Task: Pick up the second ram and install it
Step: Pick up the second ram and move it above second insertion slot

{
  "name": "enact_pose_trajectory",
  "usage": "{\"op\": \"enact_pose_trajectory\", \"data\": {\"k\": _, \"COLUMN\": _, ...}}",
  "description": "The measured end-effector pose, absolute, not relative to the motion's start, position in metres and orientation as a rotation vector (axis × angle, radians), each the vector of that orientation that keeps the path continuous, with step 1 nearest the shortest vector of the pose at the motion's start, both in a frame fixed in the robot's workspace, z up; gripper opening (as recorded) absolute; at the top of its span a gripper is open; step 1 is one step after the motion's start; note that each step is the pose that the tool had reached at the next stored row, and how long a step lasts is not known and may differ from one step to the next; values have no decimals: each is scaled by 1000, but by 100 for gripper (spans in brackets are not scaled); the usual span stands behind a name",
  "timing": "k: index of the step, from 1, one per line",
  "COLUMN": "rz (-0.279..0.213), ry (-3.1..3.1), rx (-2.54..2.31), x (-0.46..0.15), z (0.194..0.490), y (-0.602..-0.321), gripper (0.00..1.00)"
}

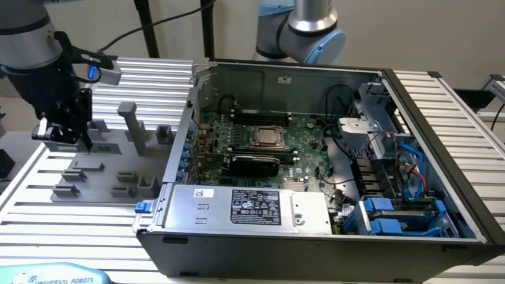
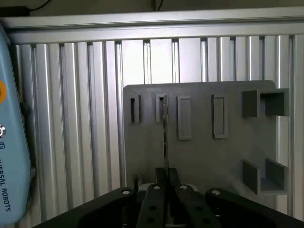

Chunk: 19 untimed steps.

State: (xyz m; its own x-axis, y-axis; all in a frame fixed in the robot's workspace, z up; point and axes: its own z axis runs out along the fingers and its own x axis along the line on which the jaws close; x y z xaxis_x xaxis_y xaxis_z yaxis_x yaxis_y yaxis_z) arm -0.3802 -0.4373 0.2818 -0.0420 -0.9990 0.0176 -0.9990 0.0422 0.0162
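My gripper (image 2: 166, 175) hangs over the grey fixture (image 2: 199, 161) on the ribbed table (image 2: 71, 118), at the exterior view's left, well apart from the open case (image 1: 442, 177). The fingers (image 2: 156, 190) stand nearly together with the ram (image 2: 165, 137) edge-on between them, so I judge I am clamped on it. The stick runs from my fingertips straight toward one narrow slot (image 2: 160, 108) of the fixture. Its far end hangs clear of that slot.

The step in hand is the pick-up, with the ram already lifted clear of the fixture. Nothing of the install is done. As I judge it, the move from here calls for a grip firm enough that the board does not slip on the way to the motherboard (image 1: 304, 151).
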Motion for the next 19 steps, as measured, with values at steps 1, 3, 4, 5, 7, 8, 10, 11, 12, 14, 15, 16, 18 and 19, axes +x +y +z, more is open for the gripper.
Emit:
{"op": "enact_pose_trajectory", "data": {"k": 1, "rz": 1, "ry": -2250, "rx": 2157, "x": -379, "z": 286, "y": -437, "gripper": 14}}
{"op": "enact_pose_trajectory", "data": {"k": 3, "rz": 1, "ry": -2251, "rx": 2157, "x": -376, "z": 296, "y": -437, "gripper": 14}}
{"op": "enact_pose_trajectory", "data": {"k": 4, "rz": 1, "ry": -2250, "rx": 2157, "x": -375, "z": 300, "y": -437, "gripper": 14}}
{"op": "enact_pose_trajectory", "data": {"k": 5, "rz": 0, "ry": -2250, "rx": 2157, "x": -373, "z": 305, "y": -437, "gripper": 14}}
{"op": "enact_pose_trajectory", "data": {"k": 7, "rz": 0, "ry": -2250, "rx": 2157, "x": -367, "z": 313, "y": -437, "gripper": 14}}
{"op": "enact_pose_trajectory", "data": {"k": 8, "rz": -1, "ry": -2250, "rx": 2157, "x": -364, "z": 318, "y": -437, "gripper": 14}}
{"op": "enact_pose_trajectory", "data": {"k": 10, "rz": -1, "ry": -2250, "rx": 2156, "x": -358, "z": 327, "y": -437, "gripper": 14}}
{"op": "enact_pose_trajectory", "data": {"k": 11, "rz": -2, "ry": -2249, "rx": 2156, "x": -354, "z": 332, "y": -437, "gripper": 14}}
{"op": "enact_pose_trajectory", "data": {"k": 12, "rz": -3, "ry": -2249, "rx": 2156, "x": -350, "z": 336, "y": -437, "gripper": 14}}
{"op": "enact_pose_trajectory", "data": {"k": 14, "rz": -5, "ry": -2248, "rx": 2155, "x": -341, "z": 346, "y": -437, "gripper": 14}}
{"op": "enact_pose_trajectory", "data": {"k": 15, "rz": -5, "ry": -2247, "rx": 2155, "x": -336, "z": 350, "y": -437, "gripper": 14}}
{"op": "enact_pose_trajectory", "data": {"k": 16, "rz": -6, "ry": -2247, "rx": 2154, "x": -332, "z": 354, "y": -437, "gripper": 14}}
{"op": "enact_pose_trajectory", "data": {"k": 18, "rz": -8, "ry": -2247, "rx": 2153, "x": -322, "z": 364, "y": -437, "gripper": 14}}
{"op": "enact_pose_trajectory", "data": {"k": 19, "rz": -9, "ry": -2246, "rx": 2153, "x": -318, "z": 368, "y": -437, "gripper": 14}}
